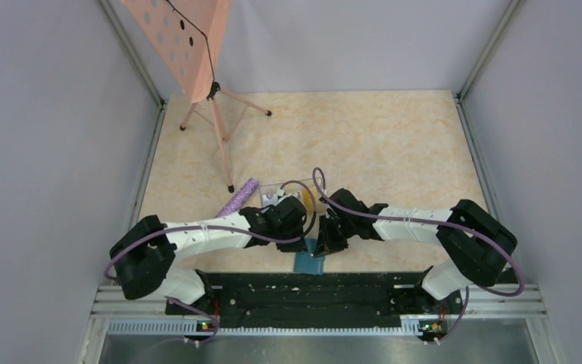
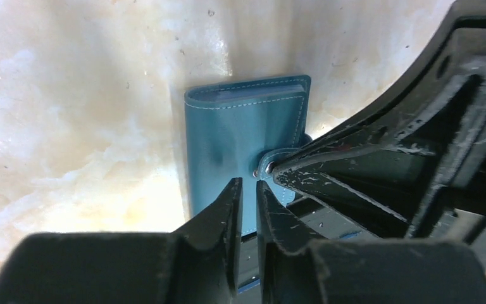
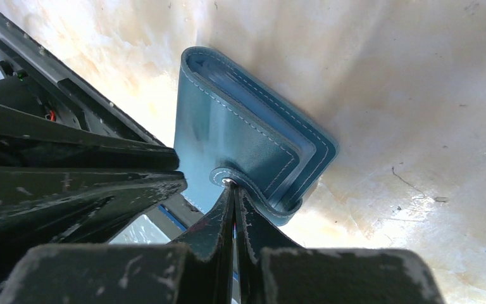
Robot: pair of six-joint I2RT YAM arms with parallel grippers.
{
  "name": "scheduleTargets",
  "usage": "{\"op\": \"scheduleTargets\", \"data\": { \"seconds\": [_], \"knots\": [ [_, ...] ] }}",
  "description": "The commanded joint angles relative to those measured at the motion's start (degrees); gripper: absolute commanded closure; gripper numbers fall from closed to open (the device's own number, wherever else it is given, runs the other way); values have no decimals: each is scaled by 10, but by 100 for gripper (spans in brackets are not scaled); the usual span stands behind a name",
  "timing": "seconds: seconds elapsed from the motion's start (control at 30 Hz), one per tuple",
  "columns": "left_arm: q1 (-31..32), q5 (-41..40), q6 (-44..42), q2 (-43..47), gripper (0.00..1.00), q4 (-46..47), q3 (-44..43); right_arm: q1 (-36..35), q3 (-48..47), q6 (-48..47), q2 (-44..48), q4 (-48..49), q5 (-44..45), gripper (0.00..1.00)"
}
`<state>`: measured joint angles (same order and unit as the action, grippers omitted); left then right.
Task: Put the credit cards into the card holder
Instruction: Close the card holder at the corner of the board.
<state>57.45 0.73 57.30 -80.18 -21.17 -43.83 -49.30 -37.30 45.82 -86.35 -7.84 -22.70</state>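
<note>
Fingertips first. Left gripper (image 2: 248,185) was drawn nearly closed, with only a thin slit between the fingers and nothing in it. Its tips hung over the card holder (image 2: 240,126), just beside the snap tab (image 2: 271,167). Right gripper (image 3: 234,190) was clenched, fingers pressed together, tips touching the snap tab. Couldn't tell whether it pinched the tab or only pressed on it.

Rest, big to small:
- Surface (image 1: 364,144): pale, marbled, walled on three sides.
- Music stand (image 1: 186,38): pink, perforated, on a tripod at the far left.
- Left arm (image 1: 204,236) and right arm (image 1: 409,226): both bent inward from the black base rail (image 1: 303,299), wrists meeting at centre near the near edge.
- Purple roll (image 1: 238,199): lay tilted, just beyond my left arm.
- Clear box (image 1: 269,189): just behind the wrists, beside the roll. A yellow credit card (image 1: 301,196) showed in it, plus something white, too small to make out.
- Card holder: teal, folded shut, flat on the surface between the two grippers, just beyond the base rail. Lighter blue layers showed along one edge. Couldn't tell whether any card sat inside.
- Snap tab: wrapped round the holder's edge onto the top face, metal snap at its end. Couldn't tell whether it was fastened.
</note>
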Motion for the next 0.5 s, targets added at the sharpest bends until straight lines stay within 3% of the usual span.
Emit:
{"op": "scheduleTargets", "data": {
  "seconds": [0.0,0.27,0.47],
  "knots": [
    [-1,21,0,-18,79,35,4,-13,8,-8,-22,-26,49,100],
    [0,36,-8,-57,77,37,-16,-12,6,-9,-26,-39,55,100],
    [1,39,-13,-85,91,27,-24,-13,-1,-10,-37,-50,58,100]
  ]
}}
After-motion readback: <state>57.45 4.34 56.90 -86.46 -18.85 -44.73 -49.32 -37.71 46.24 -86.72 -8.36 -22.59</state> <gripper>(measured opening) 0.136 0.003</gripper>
